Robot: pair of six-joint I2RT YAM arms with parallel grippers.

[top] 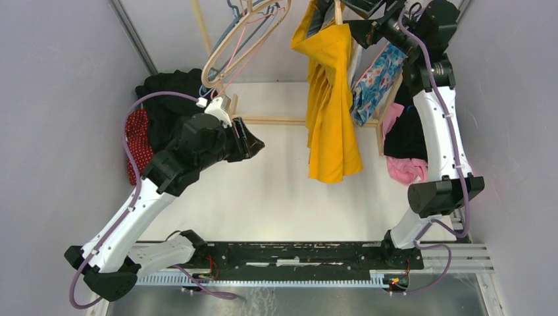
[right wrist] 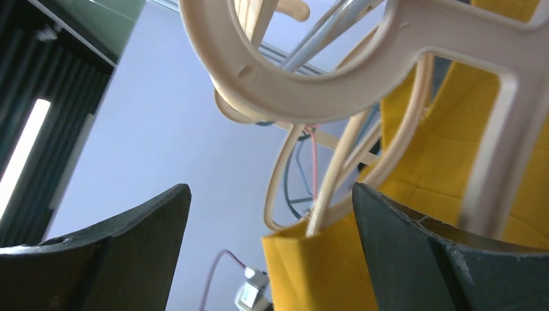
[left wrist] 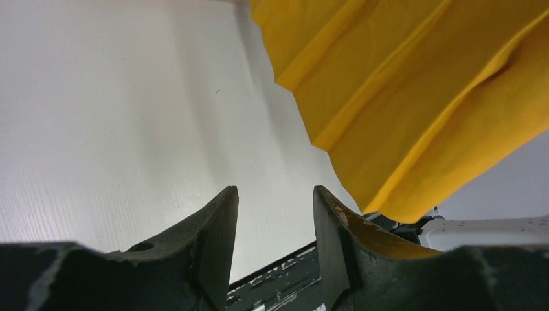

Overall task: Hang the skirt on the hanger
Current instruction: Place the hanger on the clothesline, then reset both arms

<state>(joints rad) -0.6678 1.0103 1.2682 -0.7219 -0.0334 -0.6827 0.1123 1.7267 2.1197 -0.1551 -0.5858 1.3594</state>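
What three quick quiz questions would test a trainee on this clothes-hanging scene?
1. Which colour is the skirt hanging at the rack? A red, B yellow, C blue.
2. True or false: the left gripper is holding the skirt.
3. Fill in: the right gripper, up beside the cream hanger, has its jaws ____.

Key: 1 B; 2 false, nothing is between its jaws; 3 open.
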